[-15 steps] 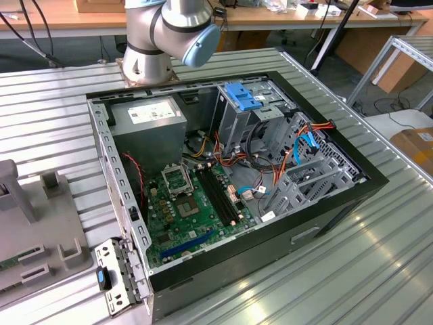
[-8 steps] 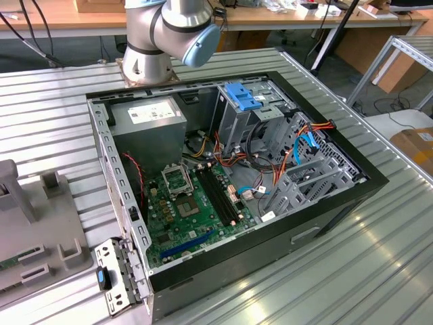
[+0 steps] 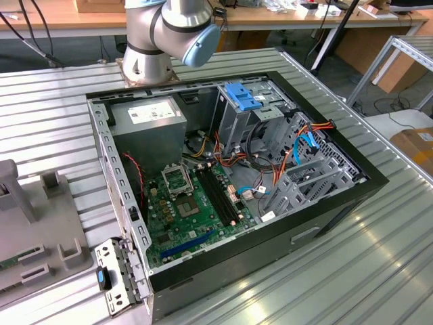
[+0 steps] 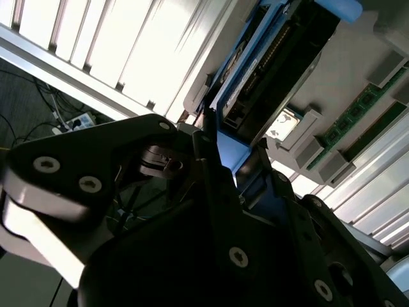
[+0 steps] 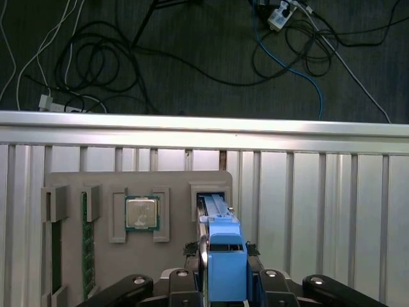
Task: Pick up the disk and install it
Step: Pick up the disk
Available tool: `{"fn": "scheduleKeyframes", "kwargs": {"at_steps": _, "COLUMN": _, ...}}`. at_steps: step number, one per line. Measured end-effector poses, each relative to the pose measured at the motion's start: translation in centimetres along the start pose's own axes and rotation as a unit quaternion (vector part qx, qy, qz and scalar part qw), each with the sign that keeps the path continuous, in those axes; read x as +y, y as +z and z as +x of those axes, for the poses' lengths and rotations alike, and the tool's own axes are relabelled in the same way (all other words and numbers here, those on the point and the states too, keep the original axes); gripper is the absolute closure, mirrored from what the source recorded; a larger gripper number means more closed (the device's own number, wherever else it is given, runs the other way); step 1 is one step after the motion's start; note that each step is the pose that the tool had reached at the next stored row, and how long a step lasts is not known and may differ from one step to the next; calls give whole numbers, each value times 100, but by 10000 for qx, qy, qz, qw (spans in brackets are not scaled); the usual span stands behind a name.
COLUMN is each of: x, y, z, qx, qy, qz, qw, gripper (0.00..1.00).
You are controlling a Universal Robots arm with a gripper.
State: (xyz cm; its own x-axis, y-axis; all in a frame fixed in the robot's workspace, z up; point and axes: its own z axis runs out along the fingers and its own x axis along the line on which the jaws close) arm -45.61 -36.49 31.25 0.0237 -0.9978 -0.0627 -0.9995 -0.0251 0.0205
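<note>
The disk stands on edge in a slot of the grey holder tray, with its bright blue rail and end tab pointing up at the camera. In the first wrist view my gripper sits over the disk's upper end, and its dark fingers press against both sides of the blue tab. In the second wrist view the disk shows its dark body and blue rail just beyond my gripper. The open computer case lies at the middle of the exterior view, with the arm's base behind it.
On the tray lie a processor chip and a memory stick. Inside the case stand a grey cage with a blue top and a grey box with a white label. Cables cover the floor beyond the table edge.
</note>
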Motion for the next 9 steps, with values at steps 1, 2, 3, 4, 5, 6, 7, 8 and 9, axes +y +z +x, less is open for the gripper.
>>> {"fn": "scheduleKeyframes", "kwargs": {"at_steps": 1, "x": 0, "y": 0, "z": 0, "qx": 0, "qy": 0, "qz": 0, "qw": 10000, "gripper": 63}}
{"fn": "scheduleKeyframes", "kwargs": {"at_steps": 2, "x": 0, "y": -3, "z": 0, "qx": 0, "qy": 0, "qz": 0, "qw": 10000, "gripper": 63}}
{"fn": "scheduleKeyframes", "kwargs": {"at_steps": 3, "x": 0, "y": -6, "z": 0, "qx": 0, "qy": 0, "qz": 0, "qw": 10000, "gripper": 63}}
{"fn": "scheduleKeyframes", "kwargs": {"at_steps": 4, "x": 0, "y": -6, "z": 0, "qx": 0, "qy": 0, "qz": 0, "qw": 10000, "gripper": 63}}
{"fn": "scheduleKeyframes", "kwargs": {"at_steps": 5, "x": 0, "y": -8, "z": -1, "qx": 0, "qy": 0, "qz": 0, "qw": 10000, "gripper": 63}}
{"fn": "scheduleKeyframes", "kwargs": {"at_steps": 6, "x": 0, "y": -10, "z": -1, "qx": 0, "qy": 0, "qz": 0, "qw": 10000, "gripper": 63}}
{"fn": "scheduleKeyframes", "kwargs": {"at_steps": 7, "x": 0, "y": -11, "z": -1, "qx": 0, "qy": 0, "qz": 0, "qw": 10000, "gripper": 63}}
{"fn": "scheduleKeyframes", "kwargs": {"at_steps": 8, "x": 0, "y": -11, "z": -1, "qx": 0, "qy": 0, "qz": 0, "qw": 10000, "gripper": 63}}
{"fn": "scheduleKeyframes", "kwargs": {"at_steps": 9, "x": 0, "y": -12, "z": -1, "qx": 0, "qy": -1, "qz": 0, "qw": 10000, "gripper": 63}}
